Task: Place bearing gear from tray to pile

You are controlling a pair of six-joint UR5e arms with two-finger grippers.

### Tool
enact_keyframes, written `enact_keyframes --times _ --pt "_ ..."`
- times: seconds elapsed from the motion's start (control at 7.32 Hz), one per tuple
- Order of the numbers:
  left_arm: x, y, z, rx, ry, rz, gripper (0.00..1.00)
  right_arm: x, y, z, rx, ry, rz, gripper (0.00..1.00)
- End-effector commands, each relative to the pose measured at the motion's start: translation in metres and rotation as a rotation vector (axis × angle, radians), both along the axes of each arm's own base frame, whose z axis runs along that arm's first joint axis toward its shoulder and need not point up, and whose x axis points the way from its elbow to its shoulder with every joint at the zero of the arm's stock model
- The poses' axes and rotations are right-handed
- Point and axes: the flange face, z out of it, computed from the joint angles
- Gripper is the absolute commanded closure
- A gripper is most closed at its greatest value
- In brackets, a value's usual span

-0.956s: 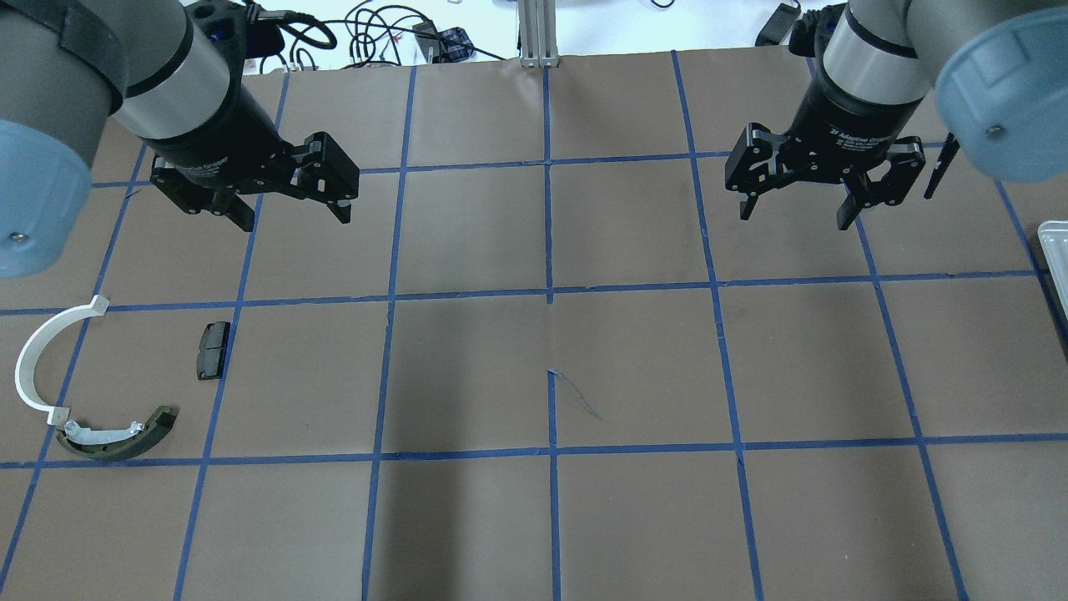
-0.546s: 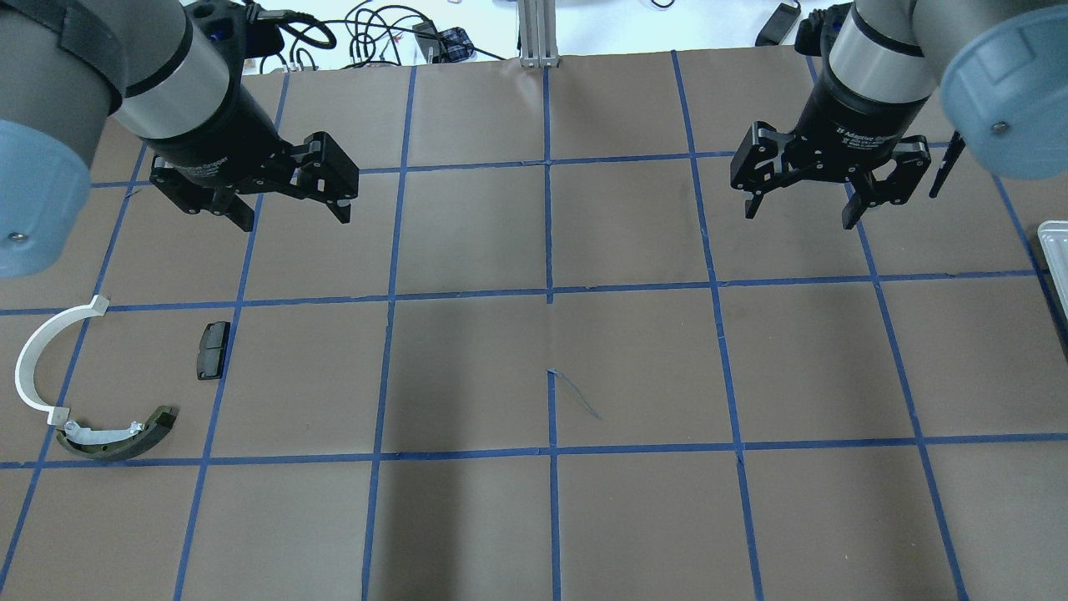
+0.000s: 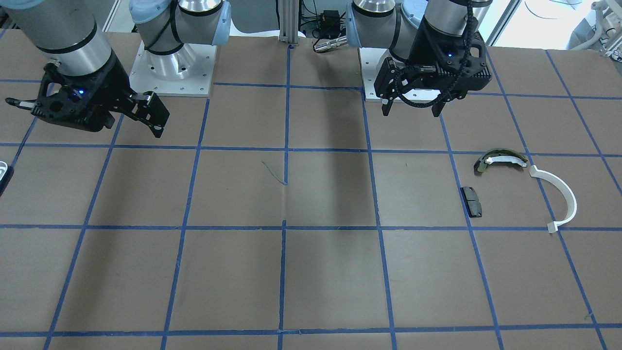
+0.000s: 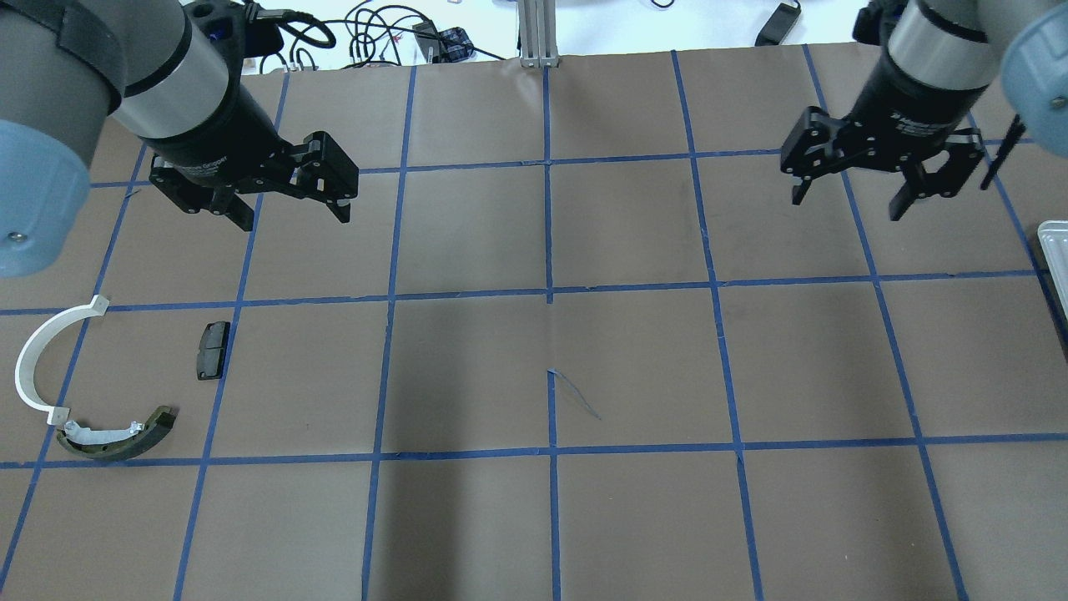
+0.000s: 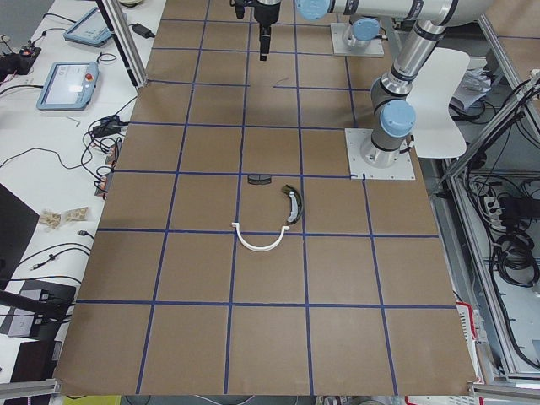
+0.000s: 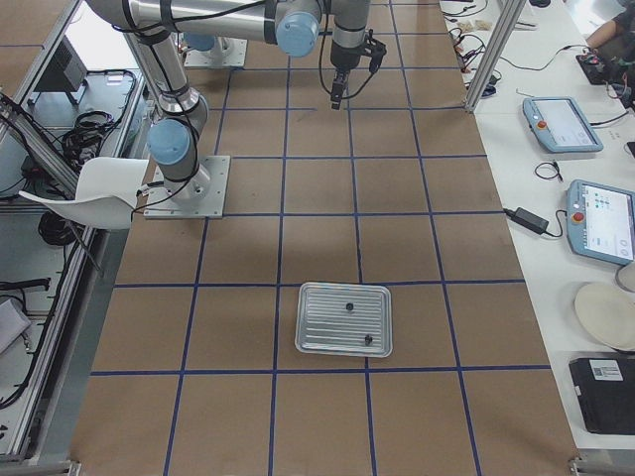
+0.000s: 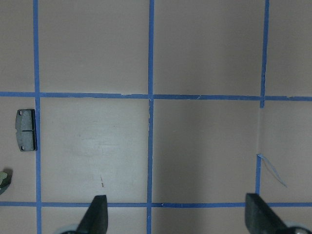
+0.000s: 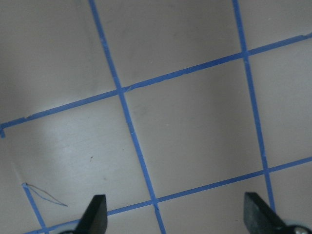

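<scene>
R gripper [image 4: 847, 204]: wide open, empty, now nearer tray [image 4: 1053, 250] at right edge, pickup approach; L gripper [image 4: 294, 219] open, idle.

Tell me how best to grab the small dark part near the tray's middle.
Pinch across its outer sides from straight above. The small dark part lies on the floor of the tray, apart from the walls and from the other dark part, so both sides are free. Its shape is too small to tell.
</scene>
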Motion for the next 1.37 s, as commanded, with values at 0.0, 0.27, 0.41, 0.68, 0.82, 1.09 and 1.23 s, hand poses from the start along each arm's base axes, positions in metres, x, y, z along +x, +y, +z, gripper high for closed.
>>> enact_keyframes --times 0.0,0.27,0.41,0.68,0.82,1.09,1.23 --pt "0.001 0.001 0.002 -0.004 0.000 0.001 0.00 -0.112 -0.008 -0.016 0.024 0.004 -0.003 0.00" --pt "0.001 0.002 0.003 -0.005 -0.002 0.001 0.00 -0.172 -0.004 -0.023 0.011 0.010 0.007 0.00" --pt "0.000 0.003 0.003 -0.004 -0.002 0.000 0.00 -0.203 -0.004 -0.031 0.001 0.008 0.068 0.00" --pt "0.001 0.005 0.004 -0.004 -0.002 0.001 0.00 -0.275 -0.003 -0.062 -0.004 -0.004 0.138 0.00" --pt "0.001 0.005 0.004 -0.004 -0.002 0.001 0.00 -0.289 -0.005 -0.070 -0.001 -0.014 0.211 0.00" --pt "0.001 0.005 0.005 -0.004 -0.002 0.001 0.00 -0.349 -0.023 -0.107 -0.086 0.087 0.270 0.00" --pt "0.001 0.006 0.005 -0.004 -0.002 0.001 0.00 -0.375 -0.027 -0.138 -0.084 0.086 0.294 0.00"
